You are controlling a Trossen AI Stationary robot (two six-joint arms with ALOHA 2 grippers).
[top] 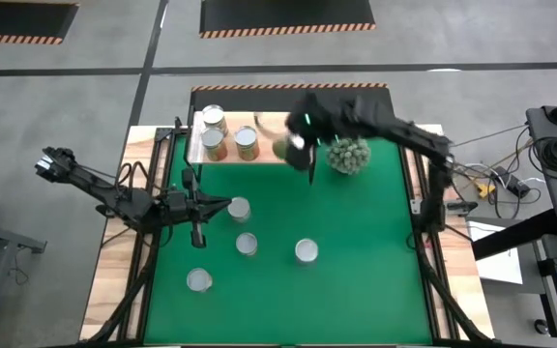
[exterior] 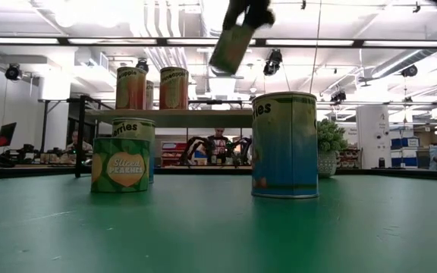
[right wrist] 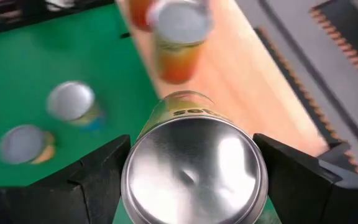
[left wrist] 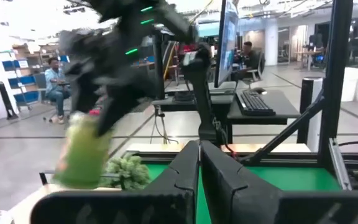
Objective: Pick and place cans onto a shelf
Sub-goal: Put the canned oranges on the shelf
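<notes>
My right gripper (top: 298, 145) is part open around a green-labelled can (right wrist: 194, 158) held in the air over the right part of the wooden shelf (top: 269, 130); the can also shows tilted in the low view (exterior: 232, 47). Three cans (top: 222, 135) stand on the shelf's left part. Several cans (top: 248, 244) stand on their bases on the green mat. My left gripper (top: 199, 235) is shut and empty, high over the mat beside one can (top: 238, 208). My right gripper pinches the can's side wall just below its silver top (right wrist: 194, 165) between its two fingers (right wrist: 101, 171), one finger on each side. The can is lifted clear above the shelf and tilts, its lower end hanging below the fingers (exterior: 232, 47).
A spiky green ball-shaped plant (top: 347, 155) stands on the mat right of the shelf. The shelf's right half is bare wood. Two cans (exterior: 283, 144) stand close to the low camera. People sit in the room behind the table.
</notes>
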